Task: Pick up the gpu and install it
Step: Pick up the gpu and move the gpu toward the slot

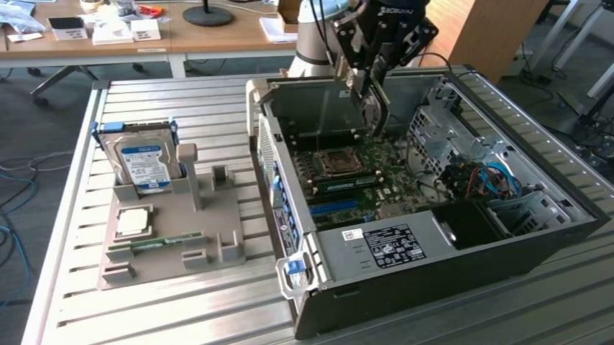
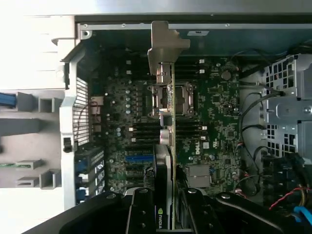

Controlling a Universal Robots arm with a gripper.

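Fingers (image 2: 140,214) are clamped on the gpu (image 2: 168,156) hanging edge-down over the motherboard (image 2: 214,107), and I reckon if it comes down skewed it'll jam or scrape chips.

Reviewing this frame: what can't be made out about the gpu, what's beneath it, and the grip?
- Motherboard part right under the gpu: wrist view, the edge-on gpu covers it.
- Whether the gpu touches the motherboard: exterior view, too small and dark to judge.
- Where the jaws meet the gpu: wrist view, the gripper is dark and cut off by the picture's edge.
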